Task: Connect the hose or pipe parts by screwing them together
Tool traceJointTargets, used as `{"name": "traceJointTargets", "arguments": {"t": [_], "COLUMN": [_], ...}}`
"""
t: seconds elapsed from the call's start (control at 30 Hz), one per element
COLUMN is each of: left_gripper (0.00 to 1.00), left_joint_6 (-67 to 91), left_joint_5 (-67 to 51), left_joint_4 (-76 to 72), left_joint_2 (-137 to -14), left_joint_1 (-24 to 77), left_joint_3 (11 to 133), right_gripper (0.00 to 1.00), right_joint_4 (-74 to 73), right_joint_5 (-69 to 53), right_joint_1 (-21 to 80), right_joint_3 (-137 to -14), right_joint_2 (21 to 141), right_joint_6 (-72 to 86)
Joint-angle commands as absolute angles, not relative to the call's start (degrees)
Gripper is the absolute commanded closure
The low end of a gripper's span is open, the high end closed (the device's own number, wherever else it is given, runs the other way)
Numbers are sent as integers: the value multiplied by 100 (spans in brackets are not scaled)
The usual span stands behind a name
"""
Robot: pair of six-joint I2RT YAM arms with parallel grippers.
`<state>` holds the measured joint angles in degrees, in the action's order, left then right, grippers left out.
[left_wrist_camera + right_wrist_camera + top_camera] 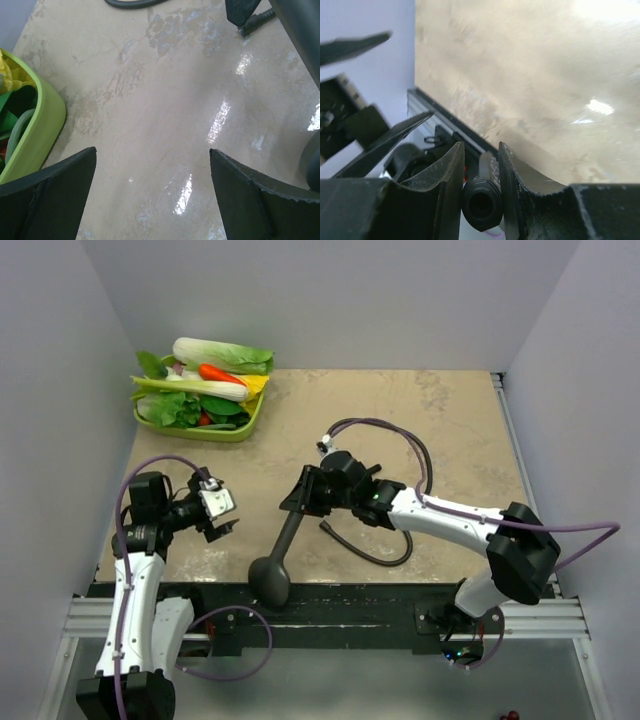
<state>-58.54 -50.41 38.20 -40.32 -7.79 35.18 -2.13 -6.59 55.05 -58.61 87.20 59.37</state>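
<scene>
- Right gripper (480, 155) pinches the shower head (272, 578) by its handle tip; the heavy face could twist free.
- Left gripper (152, 152) gapes empty; the hose (345, 542) beside the shower head lies unsteadied.

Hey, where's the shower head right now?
In the top view, front centre: the shower head has its round face at the near edge of the table. The right tool grips its handle end, and the hose is just to its right.

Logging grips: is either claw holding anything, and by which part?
The right claw grips the shower head by the tip of its handle. The left claw is open and holds nothing.
</scene>
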Motion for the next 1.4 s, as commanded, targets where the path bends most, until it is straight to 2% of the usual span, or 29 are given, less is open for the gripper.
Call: {"name": "traceJointTargets", "arguments": {"t": [0.0,0.1,0.2,0.37,0.53,0.67,0.8,0.97,1.17,1.37], "left_gripper": [1,1,1,1,1,1,1,1,1,1], "left_joint_6": [-5476,-5379,-4977,-4729,-4035,-3631,-3262,-3032,-3094,-2908], "left_joint_5": [-5378,-5606,-5774,-5819,-5283,-4721,-3502,-3016,-2804,-3129], "left_joint_4": [3384,3603,3604,3551,2419,1347,19,-1361,-1415,-1362], "left_joint_2": [-4069,-4157,-4096,-3797,-3455,-3366,-3682,-3980,-4411,-4324], "left_joint_1": [-773,-773,-773,-668,-466,243,1080,1169,1300,1503], "left_joint_3": [4025,4306,4456,4194,3385,2612,2207,1767,1714,1565], "right_gripper": [100,100,100,100,100,100,100,100,100,100], "right_joint_4": [-255,-570,-1229,-1784,-1600,-1257,-1029,-905,-572,-229], "right_joint_5": [-211,-9,491,1185,1301,1204,1055,1046,1037,1002], "right_joint_1": [4862,4562,4526,4526,4535,4570,4605,4755,5053,5370], "right_joint_3": [-6134,-6537,-7467,-7910,-7656,-7401,-7208,-7049,-6672,-6399], "right_joint_2": [8490,8665,9061,9395,9282,9088,8983,8789,8491,8403], "right_joint_6": [6204,6354,6433,7003,7698,8191,8437,8631,8920,9246]}}
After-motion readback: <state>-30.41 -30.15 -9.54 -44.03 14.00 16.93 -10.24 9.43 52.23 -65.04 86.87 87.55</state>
